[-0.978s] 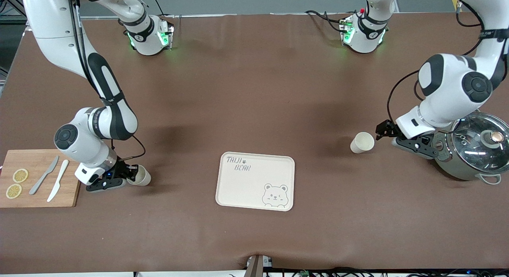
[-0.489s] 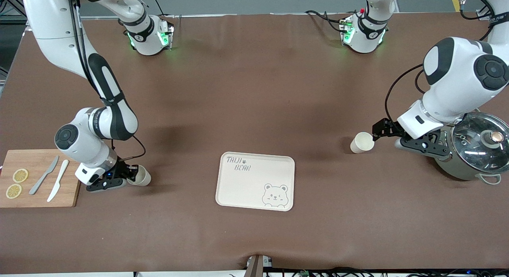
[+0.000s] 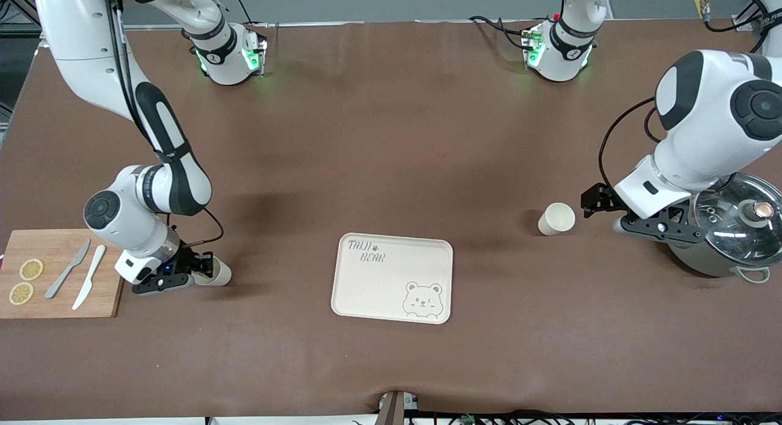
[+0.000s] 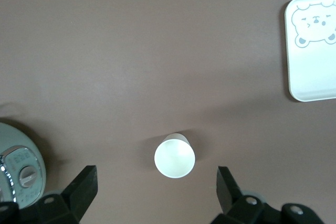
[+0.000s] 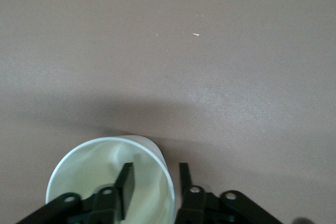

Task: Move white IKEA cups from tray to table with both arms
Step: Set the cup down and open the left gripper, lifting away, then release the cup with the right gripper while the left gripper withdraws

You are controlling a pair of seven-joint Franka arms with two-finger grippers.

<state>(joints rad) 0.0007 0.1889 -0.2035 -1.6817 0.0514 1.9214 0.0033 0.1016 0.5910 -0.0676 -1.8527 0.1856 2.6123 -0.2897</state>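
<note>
Now right hand [image 3: 204, 272] releases one cup's [image 3: 215, 274] rim; open left hand [image 3: 591, 206] beside other cup [image 3: 556, 218].

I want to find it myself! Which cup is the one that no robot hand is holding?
Find the big pot with the glass lid at the left arm's end of the table. Beside it, toward the bear tray, stands a small white cup. The open left gripper hovers above it without touching, while the other cup is being released by the right gripper.

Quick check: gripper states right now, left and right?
Left gripper: open, over the table by a free-standing white cup.
Right gripper: opening to release the other cup's rim.
</note>
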